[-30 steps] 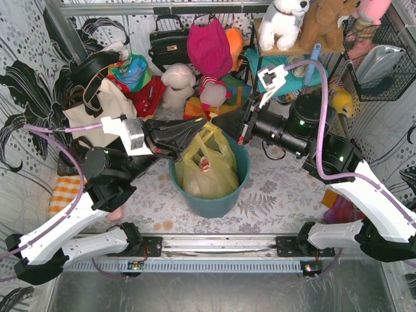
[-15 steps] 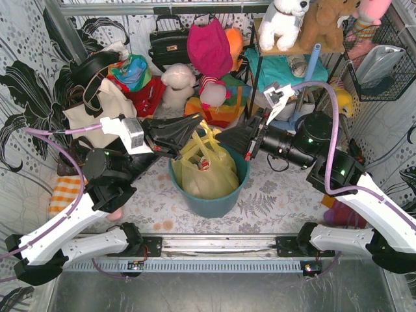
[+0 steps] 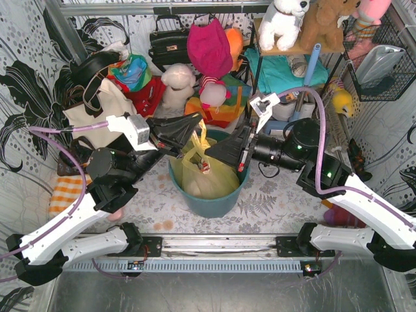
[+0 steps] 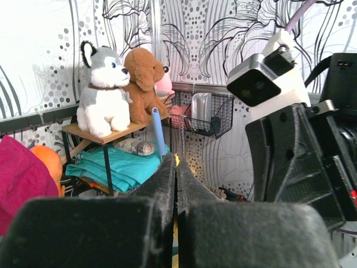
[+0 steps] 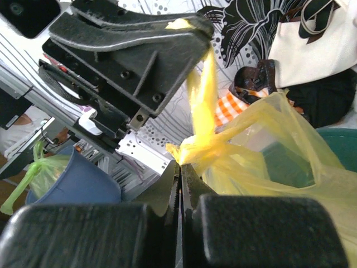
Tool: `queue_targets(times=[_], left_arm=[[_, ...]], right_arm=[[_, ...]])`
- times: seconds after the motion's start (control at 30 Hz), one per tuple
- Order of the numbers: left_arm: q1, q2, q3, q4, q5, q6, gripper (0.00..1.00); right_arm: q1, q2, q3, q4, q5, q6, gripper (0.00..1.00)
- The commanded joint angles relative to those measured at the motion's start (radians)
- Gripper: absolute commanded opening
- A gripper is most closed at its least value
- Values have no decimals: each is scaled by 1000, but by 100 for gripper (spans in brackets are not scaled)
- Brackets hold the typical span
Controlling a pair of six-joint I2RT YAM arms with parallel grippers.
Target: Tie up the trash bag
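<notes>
The trash bag [image 3: 209, 181], thin yellow plastic with white-and-red paper showing through, sits in the round teal bin [image 3: 214, 205]. My left gripper [image 3: 197, 128] is shut on a stretched yellow strip of the bag above the bin's far rim; a yellow sliver shows at its tips in the left wrist view [image 4: 176, 162]. My right gripper [image 3: 209, 154] is shut on the bunched yellow plastic just below, over the bag's top. In the right wrist view [image 5: 179, 165] the gathered bag [image 5: 262, 145] meets its tips, and the left gripper [image 5: 187, 27] holds the strip above.
A cream tote [image 3: 97, 110], a black handbag [image 3: 168, 42] and plush toys [image 3: 283, 23] on a shelf crowd the back. A wire basket [image 3: 377, 62] hangs at the right. An orange-checked cloth [image 3: 65, 192] lies left. A blue bin [image 5: 72, 181] shows in the right wrist view.
My right gripper has moved down and toward me, from beside the left gripper's tips to the bag's top. The left gripper has barely moved, and the yellow strip is now stretched between them.
</notes>
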Motion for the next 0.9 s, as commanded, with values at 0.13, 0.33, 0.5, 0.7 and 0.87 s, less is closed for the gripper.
queue_targets(times=[0.13, 0.33, 0.5, 0.7, 0.87], left_arm=[[3, -5, -9, 0, -66, 12, 3], [4, 7, -4, -4, -77, 11, 3], [3, 10, -4, -6, -72, 8, 3], [4, 10, 1, -13, -61, 4, 3], [3, 15, 7, -26, -45, -1, 3]], right_arm=[[56, -3, -20, 29, 60, 34, 0], [123, 3, -44, 9, 183, 54, 0], [215, 6, -61, 11, 414, 62, 0], [355, 62, -18, 29, 641, 5, 0], [435, 101, 4, 13, 876, -18, 0]])
